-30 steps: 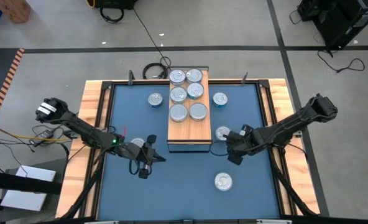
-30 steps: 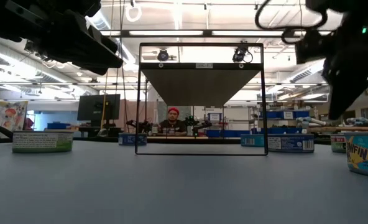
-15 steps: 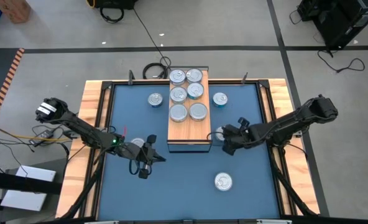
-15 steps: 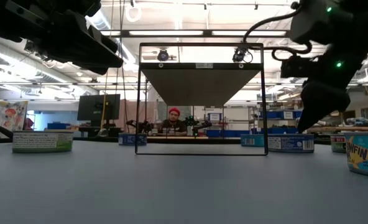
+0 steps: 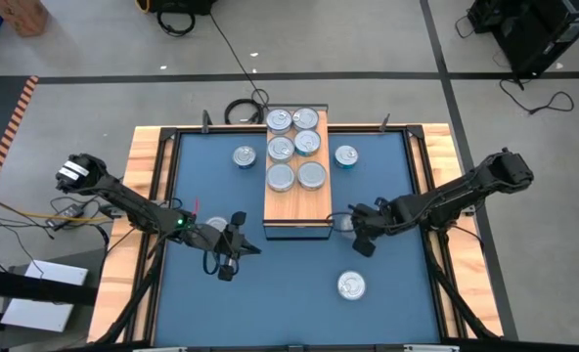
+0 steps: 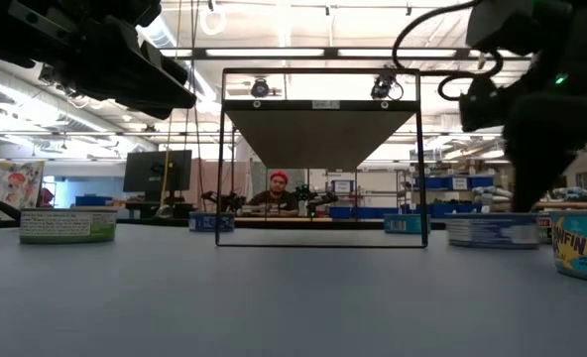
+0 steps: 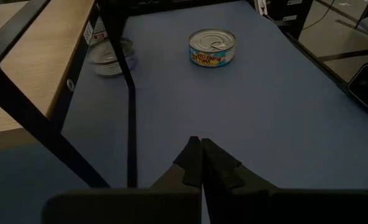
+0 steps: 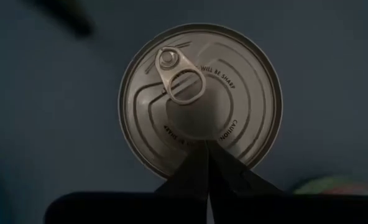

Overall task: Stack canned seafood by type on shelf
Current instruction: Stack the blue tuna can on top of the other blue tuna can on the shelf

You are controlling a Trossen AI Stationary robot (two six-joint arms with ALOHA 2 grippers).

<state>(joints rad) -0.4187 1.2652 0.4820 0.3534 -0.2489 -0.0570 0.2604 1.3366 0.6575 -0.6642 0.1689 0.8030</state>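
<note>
We see a blue mat (image 5: 270, 284) on the table, framed by light wooden boards (image 5: 148, 176). Black cable (image 5: 239, 110) coils on the grey floor just behind the table. A cardboard box (image 5: 21, 14) sits at the far left corner. In the low view, a person (image 6: 278, 194) in a red cap sits beyond the table, with a dark monitor (image 6: 157, 170) to the left.
</note>
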